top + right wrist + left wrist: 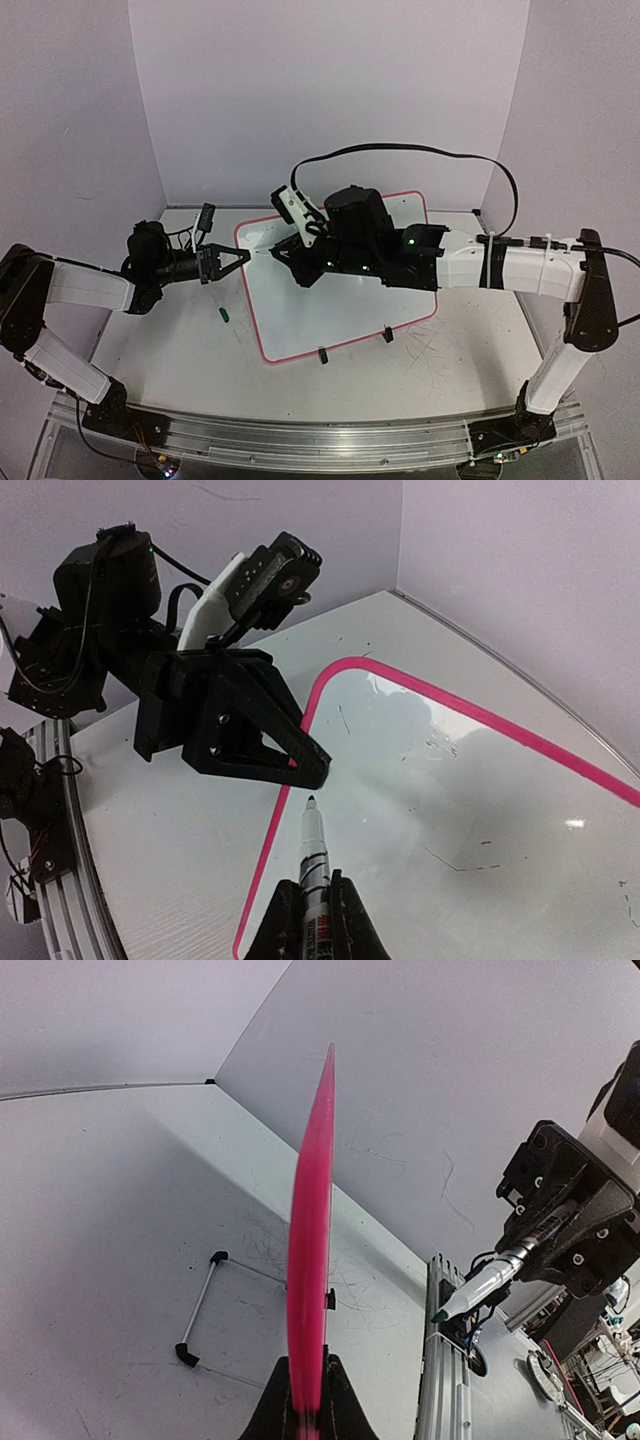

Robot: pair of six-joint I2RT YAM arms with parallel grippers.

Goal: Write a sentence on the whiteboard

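The whiteboard stands on the table, glossy white with a pink rim. No green words show on it, only a few faint specks. My left gripper is shut on its far left rim; in the left wrist view the rim runs edge-on between the jaws. My right gripper is shut on a marker, uncapped, tip just above the board's left corner. In the right wrist view the marker points from my gripper at the left gripper over the board. The marker also shows in the left wrist view.
A small green cap lies on the table left of the board. Two black clips sit on the board's near edge. Grey scribbles mark the tabletop. A wire stand shows beside the board. Walls enclose the back and both sides.
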